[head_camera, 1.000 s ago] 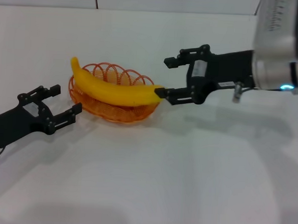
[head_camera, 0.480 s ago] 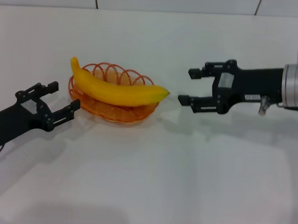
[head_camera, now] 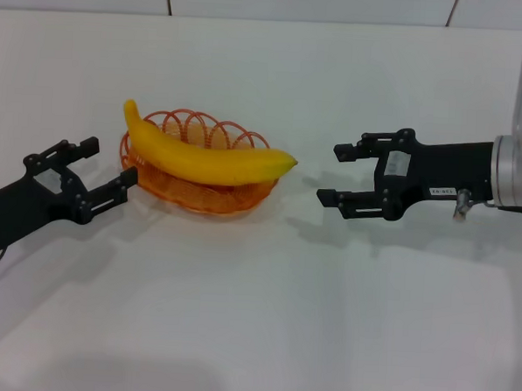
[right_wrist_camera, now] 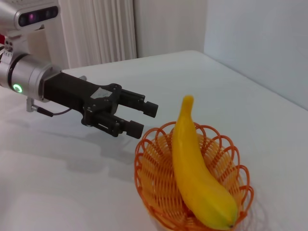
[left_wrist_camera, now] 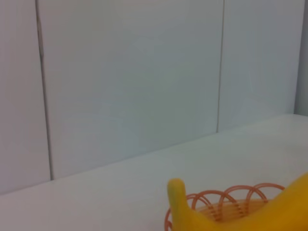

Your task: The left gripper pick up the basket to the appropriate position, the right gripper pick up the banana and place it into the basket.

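Lying across the orange basket [head_camera: 196, 176], the banana [head_camera: 206, 156] rests clear of both grippers.
Left gripper [head_camera: 94, 171] just beside the basket, right gripper [head_camera: 343, 175] a little off the banana's tip — both spread wide, empty — on a white table [head_camera: 263, 318]; pale panelled wall [left_wrist_camera: 134, 77] behind.

A smooth, slightly glossy yellow banana [head_camera: 206, 158] lies in an orange wire basket [head_camera: 243, 195] of thin looped strands with a faint sheen. The left gripper [head_camera: 100, 172] and right gripper [head_camera: 336, 175] look like matt black hard plastic or metal; which one cannot be told. The white table [head_camera: 255, 318] is smooth and matt, with soft shadows.
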`<state>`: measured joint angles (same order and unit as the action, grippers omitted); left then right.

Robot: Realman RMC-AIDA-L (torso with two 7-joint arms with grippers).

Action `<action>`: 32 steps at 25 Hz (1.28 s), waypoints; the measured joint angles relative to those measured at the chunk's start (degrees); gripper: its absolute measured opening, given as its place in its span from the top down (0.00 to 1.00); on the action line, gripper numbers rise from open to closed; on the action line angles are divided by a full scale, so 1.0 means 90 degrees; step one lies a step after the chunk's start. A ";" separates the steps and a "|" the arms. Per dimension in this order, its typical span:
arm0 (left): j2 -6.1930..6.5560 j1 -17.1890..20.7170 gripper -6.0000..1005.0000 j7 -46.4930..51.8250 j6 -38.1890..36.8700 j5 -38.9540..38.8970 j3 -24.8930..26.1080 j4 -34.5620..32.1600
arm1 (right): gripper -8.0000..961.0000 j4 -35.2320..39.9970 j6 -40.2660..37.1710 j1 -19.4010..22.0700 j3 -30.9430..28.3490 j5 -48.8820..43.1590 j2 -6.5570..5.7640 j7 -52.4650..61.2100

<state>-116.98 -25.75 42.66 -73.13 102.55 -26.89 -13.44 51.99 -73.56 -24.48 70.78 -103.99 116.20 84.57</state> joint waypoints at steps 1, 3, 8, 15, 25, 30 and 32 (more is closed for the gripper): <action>0.0000 0.0000 0.22 0.0000 0.0000 0.0000 0.0000 0.0000 | 0.24 -0.0022 0.0000 -0.0009 -0.0009 0.0000 0.0000 -0.0001; 0.0000 -0.0002 0.22 0.0009 0.0000 -0.0025 0.0000 0.0000 | 0.24 -0.0044 0.0000 -0.0016 -0.0016 0.0000 -0.0001 -0.0008; 0.0000 -0.0014 0.22 0.0015 0.0000 -0.0039 0.0000 0.0000 | 0.24 -0.0087 0.0034 -0.0007 -0.0027 0.0000 -0.0002 -0.0138; 0.0005 -0.0012 0.22 0.0033 0.0035 -0.0034 -0.0032 0.0000 | 0.24 -0.0289 0.0086 -0.0042 -0.0032 0.0002 -0.0005 -0.0172; 0.0016 -0.0007 0.22 0.0071 0.0461 0.0202 -0.0068 0.0000 | 0.24 -0.0321 0.0088 -0.0056 -0.0033 0.0002 -0.0011 -0.0185; 0.0005 -0.0044 0.22 0.0073 0.0575 0.0302 -0.0069 0.0004 | 0.24 -0.0320 0.0088 -0.0056 -0.0033 0.0002 -0.0012 -0.0187; 0.0004 -0.0045 0.22 0.0072 0.0575 0.0311 -0.0069 0.0004 | 0.24 -0.0319 0.0088 -0.0055 -0.0033 0.0002 -0.0012 -0.0188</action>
<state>-116.94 -26.16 43.30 -67.96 105.35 -27.51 -13.40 49.12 -72.77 -24.98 70.49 -103.97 116.10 82.88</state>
